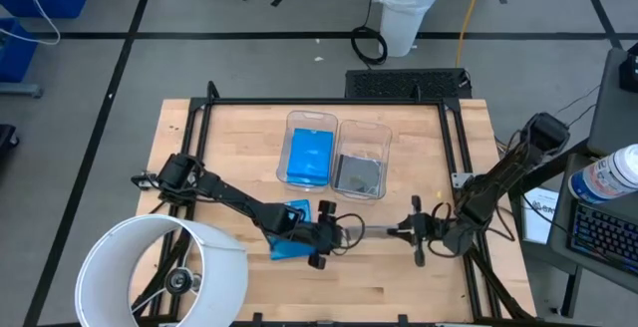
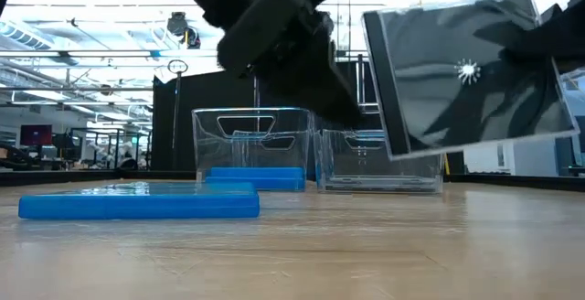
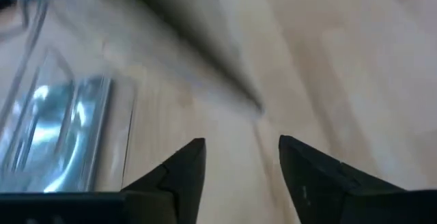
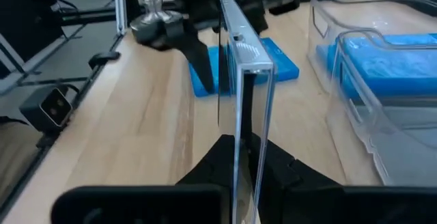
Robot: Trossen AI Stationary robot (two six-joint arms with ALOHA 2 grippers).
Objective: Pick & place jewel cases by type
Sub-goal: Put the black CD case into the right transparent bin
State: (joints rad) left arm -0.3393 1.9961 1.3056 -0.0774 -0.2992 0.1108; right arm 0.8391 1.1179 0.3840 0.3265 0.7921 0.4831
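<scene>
A dark smoky jewel case stands on edge in the air in front of the bins, held by my right gripper, which reaches in from the right. My left gripper is open and hovers at the case's far-left end, above the table. A blue jewel case lies flat on the wood under the left arm, also seen in the low view. The left clear bin holds blue cases; the right clear bin holds a dark one. My right gripper pinches the smoky case's edge nearest the table's right side between its two fingers, one on each flat face. The fingers come level from the right. The case is lifted clear, on edge, and slightly tilted in the low view. My left gripper: I cannot tell whether it touches the case's other end.
The two bins stand side by side at the table's middle, beyond the grippers. A large white round shade covers the near left corner. A black frame runs along the table's edges. Bare wood lies in front of the right bin.
</scene>
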